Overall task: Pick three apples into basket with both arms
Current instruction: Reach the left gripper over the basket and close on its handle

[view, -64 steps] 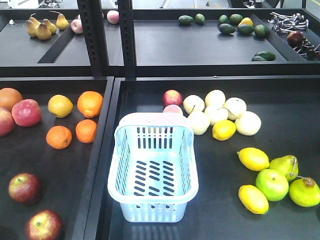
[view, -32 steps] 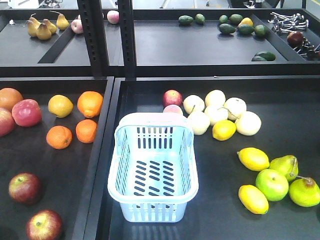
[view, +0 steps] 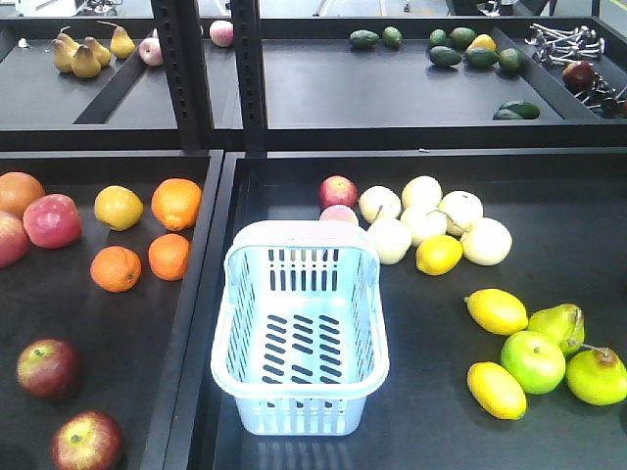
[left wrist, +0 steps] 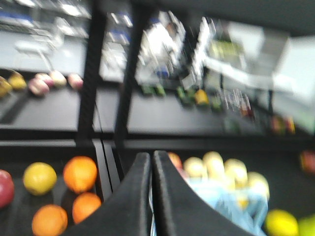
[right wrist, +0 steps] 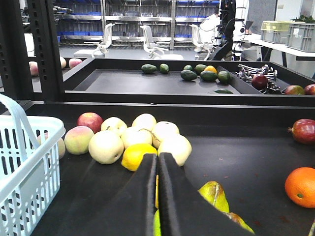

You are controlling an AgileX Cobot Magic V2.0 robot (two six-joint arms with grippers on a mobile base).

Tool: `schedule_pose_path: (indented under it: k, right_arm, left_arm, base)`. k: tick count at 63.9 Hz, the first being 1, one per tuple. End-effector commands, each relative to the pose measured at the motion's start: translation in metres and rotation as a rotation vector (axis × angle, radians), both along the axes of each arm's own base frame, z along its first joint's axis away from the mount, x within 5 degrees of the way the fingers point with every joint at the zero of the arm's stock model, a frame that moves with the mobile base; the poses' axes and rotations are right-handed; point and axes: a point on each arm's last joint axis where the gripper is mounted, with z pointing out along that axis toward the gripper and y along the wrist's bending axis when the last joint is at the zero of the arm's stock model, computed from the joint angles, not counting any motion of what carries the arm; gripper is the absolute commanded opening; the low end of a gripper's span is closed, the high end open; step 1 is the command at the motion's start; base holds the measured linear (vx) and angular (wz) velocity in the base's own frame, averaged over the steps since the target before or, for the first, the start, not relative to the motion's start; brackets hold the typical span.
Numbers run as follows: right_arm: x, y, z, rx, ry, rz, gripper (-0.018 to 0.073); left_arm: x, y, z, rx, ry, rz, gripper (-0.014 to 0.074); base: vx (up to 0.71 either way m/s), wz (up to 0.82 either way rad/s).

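We judge the task barely begun: the basket (view: 294,416) stands empty on the worktop (view: 441,421), and both pairs of jaws are pressed together, holding nothing. Several apples (view: 47,367) lie to its left and another apple (view: 338,191) behind it. Next, each arm needs to open and reach.

You are looking at one basket (view: 294,416), several red apples (view: 49,367), four oranges (view: 176,203), three lemons (view: 497,311) and six pale round fruits (view: 486,241) across the two near trays (view: 441,431).
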Motion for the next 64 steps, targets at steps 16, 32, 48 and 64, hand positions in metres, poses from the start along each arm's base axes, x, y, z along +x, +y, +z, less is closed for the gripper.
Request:
schedule_pose_path:
  k: [16,32,48,64]
  right_arm:
    - [0.000,-0.001,0.002,-0.004,-0.068,-0.009,-0.0006]
    - [0.000,-0.001,0.002,-0.004,-0.068,-0.009,-0.0006]
    - [0.000,-0.001,0.002,-0.004,-0.068,-0.009,-0.0006]
    - [0.000,-0.001,0.002,-0.004,-0.068,-0.009,-0.0006]
  left_arm:
    - [0.058,-0.026,0.022,0.231,0.025,-0.271,0.0000]
    - [0.107,-0.037,0.031,0.281,0.077,-0.382,0.0203]
    - [0.157,-0.057,0.030,0.318,0.182,-0.560,0.0508]
    - [0.197,-0.104,0.012,0.484,0.133,-0.786,0.0536]
  base:
    - [0.00,0.00]
    - [0.00,0.00]
    - [0.00,0.00]
    - [0.00,0.00]
